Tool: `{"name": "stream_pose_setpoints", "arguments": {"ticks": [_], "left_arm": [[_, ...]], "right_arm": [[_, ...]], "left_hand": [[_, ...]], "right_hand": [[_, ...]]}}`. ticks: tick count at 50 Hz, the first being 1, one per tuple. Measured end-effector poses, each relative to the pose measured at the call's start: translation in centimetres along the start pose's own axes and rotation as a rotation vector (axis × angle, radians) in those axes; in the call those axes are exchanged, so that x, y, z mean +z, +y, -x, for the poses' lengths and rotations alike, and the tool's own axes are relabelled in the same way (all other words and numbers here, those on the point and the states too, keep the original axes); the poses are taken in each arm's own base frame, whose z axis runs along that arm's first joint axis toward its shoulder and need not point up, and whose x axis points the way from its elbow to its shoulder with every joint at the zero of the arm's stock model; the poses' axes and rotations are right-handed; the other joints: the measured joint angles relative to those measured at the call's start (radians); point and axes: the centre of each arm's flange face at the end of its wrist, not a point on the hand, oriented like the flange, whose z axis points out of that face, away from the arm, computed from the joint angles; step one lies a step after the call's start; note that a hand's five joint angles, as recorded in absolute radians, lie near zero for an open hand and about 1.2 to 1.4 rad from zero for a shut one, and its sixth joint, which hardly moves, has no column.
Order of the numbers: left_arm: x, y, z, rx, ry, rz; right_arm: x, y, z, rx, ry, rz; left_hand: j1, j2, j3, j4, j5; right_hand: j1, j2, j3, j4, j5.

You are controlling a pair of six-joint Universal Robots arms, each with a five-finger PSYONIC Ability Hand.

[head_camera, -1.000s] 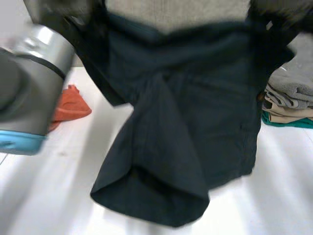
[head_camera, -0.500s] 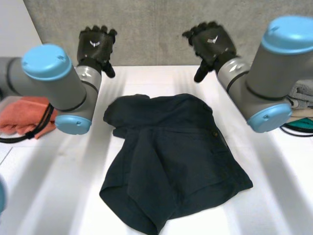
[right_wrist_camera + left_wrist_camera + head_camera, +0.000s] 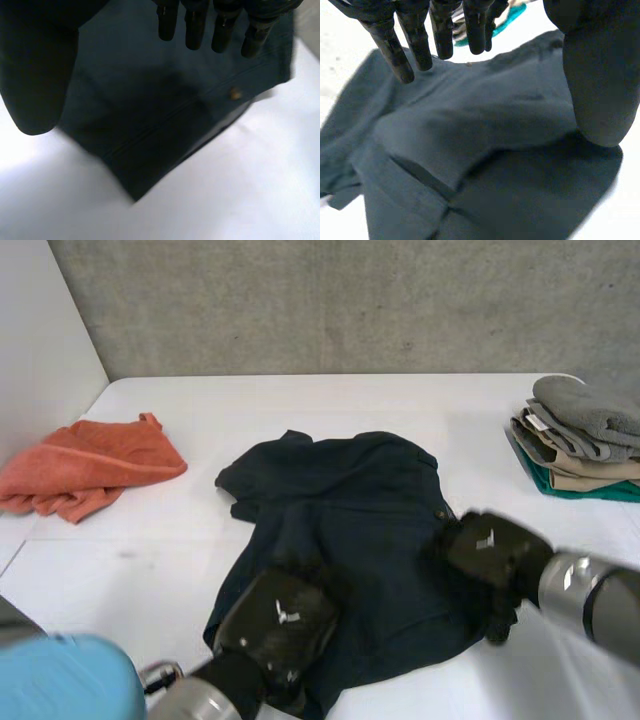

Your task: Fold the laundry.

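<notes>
Dark garment (image 3: pixel 350 510) lies spread and rumpled on the white table (image 3: pixel 330 400), with both hands over its near half.

The left hand (image 3: pixel 275 625) hovers above the garment's near left hem. In the left wrist view its fingers (image 3: pixel 393 47) are straight and fanned, and its thumb (image 3: pixel 597 75) stands far off to the side. Nothing is pinched between them. Under that palm the cloth rises in a soft ridge with a seam running across it. I cannot tell whether the thumb tip touches the fabric.

The right hand (image 3: pixel 490 550) is at the garment's right edge, near its near right corner. Its fingers (image 3: pixel 166 25) are straight and its thumb (image 3: pixel 35 75) is held wide, so it grips nothing either. A small button (image 3: pixel 233 93) sits on the cloth just past the fingertips, close to the garment's edge. Whether this hand rests on the fabric is unclear.

On the garment's left side one flap is folded over the rest. Well to the left of the garment lies a crumpled orange cloth (image 3: pixel 95 465). Well to its right stands a stack of folded clothes (image 3: pixel 580 440), grey on top, beige below, teal at the bottom. Beyond the garment's far edge a grey wall (image 3: pixel 350 300) rises behind the table.
</notes>
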Motion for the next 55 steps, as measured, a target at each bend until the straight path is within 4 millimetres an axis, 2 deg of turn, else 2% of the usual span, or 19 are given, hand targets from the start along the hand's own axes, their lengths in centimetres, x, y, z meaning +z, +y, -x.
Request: {"name": "stream_pose_setpoints", "arguments": {"ticks": [5,8,10,11,12,14,17,19,20,28,32,36,39,43,44,48,52,54,55], "left_arm": [[1.1,2.0,-0.8,0.006,0.004,0.017],[1.9,2.7,-0.9,0.004,-0.001,0.020],[2.5,3.0,-0.8,0.003,-0.009,0.015],[2.7,3.0,-0.7,0.003,-0.015,0.010],[3.2,2.9,-0.5,0.005,-0.030,-0.009],[3.6,2.4,0.1,0.016,-0.062,-0.044],[3.8,1.4,1.0,0.038,-0.113,-0.097],[3.8,0.6,1.5,0.050,-0.143,-0.131],[3.3,-1.5,2.9,0.082,-0.216,-0.215],[-0.4,-9.4,8.4,0.123,-0.448,-0.483],[-1.7,-10.9,10.7,0.122,-0.500,-0.503],[-1.9,-10.6,12.1,0.114,-0.500,-0.461],[-0.7,-8.9,12.9,0.099,-0.460,-0.381],[1.5,-6.3,13.5,0.069,-0.397,-0.273],[3.2,-4.6,13.9,0.049,-0.363,-0.211],[6.4,-2.5,15.1,0.026,-0.334,-0.141],[9.9,-3.1,17.6,0.035,-0.365,-0.182],[11.5,-5.1,19.6,0.057,-0.409,-0.267],[12.3,-6.8,20.9,0.075,-0.442,-0.336]], "right_arm": [[0.7,2.9,1.7,-0.005,-0.003,-0.031],[1.2,3.7,2.0,-0.013,0.021,-0.058],[1.5,4.1,2.1,-0.022,0.044,-0.079],[1.6,4.1,2.0,-0.026,0.054,-0.086],[1.9,4.2,1.8,-0.035,0.079,-0.104],[2.2,4.1,1.4,-0.047,0.114,-0.127],[2.2,3.5,0.7,-0.064,0.163,-0.163],[2.0,3.0,0.2,-0.076,0.195,-0.188],[1.1,1.3,-1.1,-0.102,0.266,-0.250],[-5.4,-6.1,-5.1,-0.113,0.425,-0.442],[-8.1,-8.8,-6.3,-0.086,0.421,-0.457],[-9.1,-10.1,-7.1,-0.054,0.382,-0.417],[-8.2,-10.4,-7.8,-0.022,0.330,-0.359],[-5.8,-10.1,-8.6,0.017,0.259,-0.281],[-4.1,-9.9,-9.0,0.034,0.226,-0.244],[-0.1,-9.5,-9.5,0.051,0.193,-0.191],[3.5,-10.5,-10.4,0.047,0.241,-0.210],[4.9,-12.0,-11.5,0.045,0.315,-0.276],[5.4,-13.3,-12.5,0.045,0.373,-0.337]], "left_hand": [[0.149,0.142,0.138,0.149,0.156],[0.486,0.450,0.436,0.446,0.448],[0.572,0.543,0.538,0.547,0.547],[0.688,0.681,0.657,0.668,0.664],[0.843,0.837,0.817,0.832,0.827],[0.879,0.916,0.902,0.921,0.899],[0.879,0.925,0.914,0.933,0.903],[0.879,0.925,0.914,0.933,0.903],[0.879,0.927,0.917,0.935,0.904],[0.879,0.927,0.920,0.935,0.904],[0.879,0.927,0.920,0.935,0.904],[0.879,0.929,0.921,0.935,0.904],[0.879,0.929,0.921,0.936,0.904],[0.879,0.929,0.921,0.938,0.904],[0.879,0.929,0.921,0.939,0.904],[0.879,0.931,0.922,0.939,0.904],[0.879,0.932,0.925,0.940,0.904],[0.879,0.932,0.925,0.940,0.904],[0.879,0.932,0.925,0.940,0.904]], "right_hand": [[0.064,0.077,0.086,0.082,0.079],[0.266,0.274,0.274,0.275,0.269],[0.366,0.375,0.376,0.362,0.355],[0.399,0.412,0.412,0.414,0.407],[0.686,0.742,0.712,0.716,0.702],[0.840,0.925,0.911,0.915,0.887],[0.867,0.965,0.967,0.974,0.940],[0.867,0.965,0.970,0.978,0.944],[0.872,0.965,0.976,0.987,0.962],[0.890,0.965,0.976,0.988,0.963],[0.890,0.965,0.978,0.988,0.964],[0.890,0.965,0.978,0.988,0.964],[0.890,0.965,0.978,0.989,0.964],[0.890,0.965,0.978,0.989,0.964],[0.890,0.965,0.978,0.989,0.964],[0.890,0.965,0.978,0.989,0.964],[0.890,0.965,0.978,0.989,0.964],[0.890,0.965,0.978,0.990,0.964],[0.890,0.965,0.978,0.991,0.964]]}}
